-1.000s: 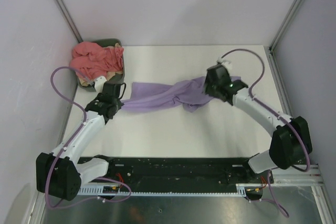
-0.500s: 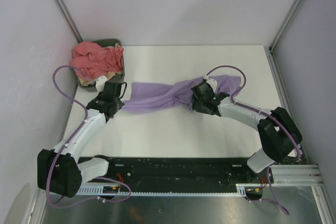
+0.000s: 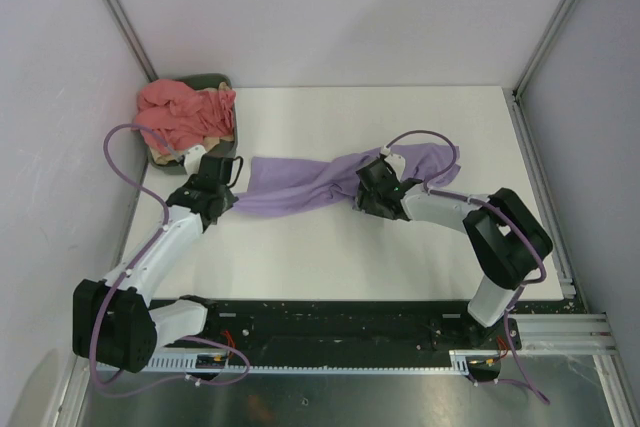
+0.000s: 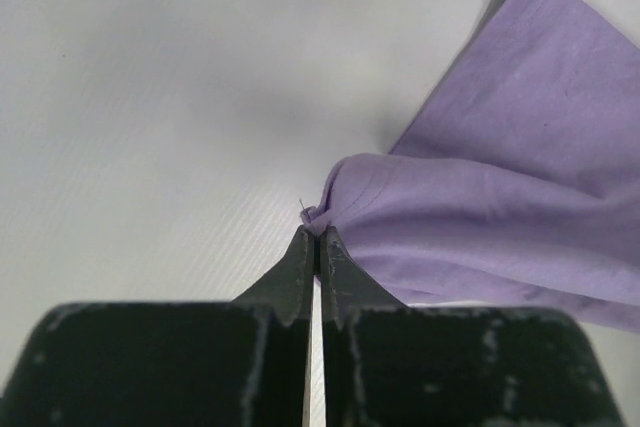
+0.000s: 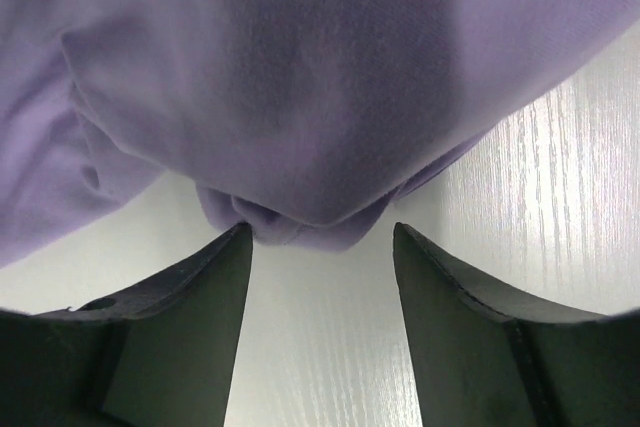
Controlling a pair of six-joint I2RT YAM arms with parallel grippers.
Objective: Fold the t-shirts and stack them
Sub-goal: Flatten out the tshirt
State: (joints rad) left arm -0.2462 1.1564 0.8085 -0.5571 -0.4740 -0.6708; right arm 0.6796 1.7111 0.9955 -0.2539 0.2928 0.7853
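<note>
- Left tool (image 4: 312,232): fingers pressed together, pinching a bunched corner of the lavender t-shirt (image 3: 300,185) above the bench (image 3: 330,257) surface.
- Right tool (image 5: 322,232): fingers spread; a hanging fold of the same shirt sits just at the tips, not gripped.
- Lavender t-shirt: twisted into a rope-like band across mid-bench, running between both tools, with its right end spread flatter beyond the right tool.
- Far left corner: dark bin (image 3: 218,80), heaped with crumpled salmon-pink t-shirts (image 3: 180,112).

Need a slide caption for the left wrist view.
Left end effector pinched shut on a bunched edge of the lavender t-shirt, which lies on the white table.
</note>
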